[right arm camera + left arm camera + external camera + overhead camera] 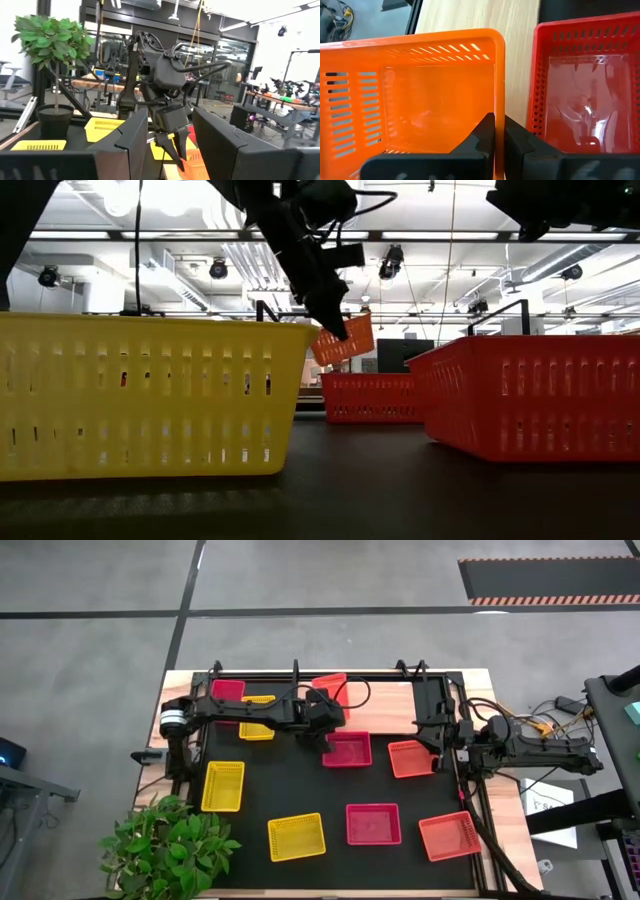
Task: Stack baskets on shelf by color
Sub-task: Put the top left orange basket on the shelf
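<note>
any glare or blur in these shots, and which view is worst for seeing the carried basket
Left wrist view: sheen on the orange basket floor and the red basket; the left gripper fingers pinch its rim, sharp. Low view: bright ceiling lights backlight the arm to a silhouette, and the near yellow basket looms large, so it is the worst. Right wrist view: own fingers blurred up close.

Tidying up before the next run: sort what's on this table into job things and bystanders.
Job:
- orange basket, held by the left gripper
- red basket beside it
- yellow baskets
- shelf

Bystanders:
- potted plant
- cables beside the right arm
</note>
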Controlling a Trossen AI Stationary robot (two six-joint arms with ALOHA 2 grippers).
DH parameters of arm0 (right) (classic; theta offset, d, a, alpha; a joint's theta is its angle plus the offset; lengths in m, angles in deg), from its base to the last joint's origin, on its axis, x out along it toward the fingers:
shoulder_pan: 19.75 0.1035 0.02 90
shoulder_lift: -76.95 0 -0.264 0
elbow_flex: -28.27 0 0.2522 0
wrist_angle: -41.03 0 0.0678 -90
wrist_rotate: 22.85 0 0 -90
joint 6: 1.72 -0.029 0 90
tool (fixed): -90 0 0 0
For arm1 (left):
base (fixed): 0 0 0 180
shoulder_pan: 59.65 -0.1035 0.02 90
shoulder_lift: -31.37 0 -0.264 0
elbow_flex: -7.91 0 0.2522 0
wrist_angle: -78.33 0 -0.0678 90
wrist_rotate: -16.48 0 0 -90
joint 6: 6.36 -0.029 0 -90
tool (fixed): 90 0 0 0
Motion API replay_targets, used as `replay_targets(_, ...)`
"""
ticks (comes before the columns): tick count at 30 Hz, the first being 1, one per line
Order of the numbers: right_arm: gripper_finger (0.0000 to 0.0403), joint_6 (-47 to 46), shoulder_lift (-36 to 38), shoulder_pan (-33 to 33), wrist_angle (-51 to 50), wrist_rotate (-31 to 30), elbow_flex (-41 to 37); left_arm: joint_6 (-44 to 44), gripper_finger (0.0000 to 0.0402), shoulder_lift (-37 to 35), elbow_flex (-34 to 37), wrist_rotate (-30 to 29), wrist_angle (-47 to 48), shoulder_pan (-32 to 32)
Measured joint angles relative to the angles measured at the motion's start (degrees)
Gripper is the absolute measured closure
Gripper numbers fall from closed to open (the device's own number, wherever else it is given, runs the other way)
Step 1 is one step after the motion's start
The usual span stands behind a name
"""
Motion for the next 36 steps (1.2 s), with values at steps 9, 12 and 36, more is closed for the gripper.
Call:
replay_targets(9, 0.0252, 0.0, 0.1, 0.0, 0.0, -0.1, 0.0, 0.0, 0.0402, 0.5, 0.3, 0.2, -0.8, -0.1)
replay_targets(12, 0.0252, -0.1, 0.1, 0.0, 0.0, -0.1, 0.0, -0.1, 0.0402, 0.5, 0.3, 0.2, -0.7, -0.1)
replay_targets(36, 0.0252, -1.7, 0.1, 0.0, -0.1, -0.1, 0.0, -0.6, 0.0308, -0.8, 0.7, -0.2, -0.8, -1.3)
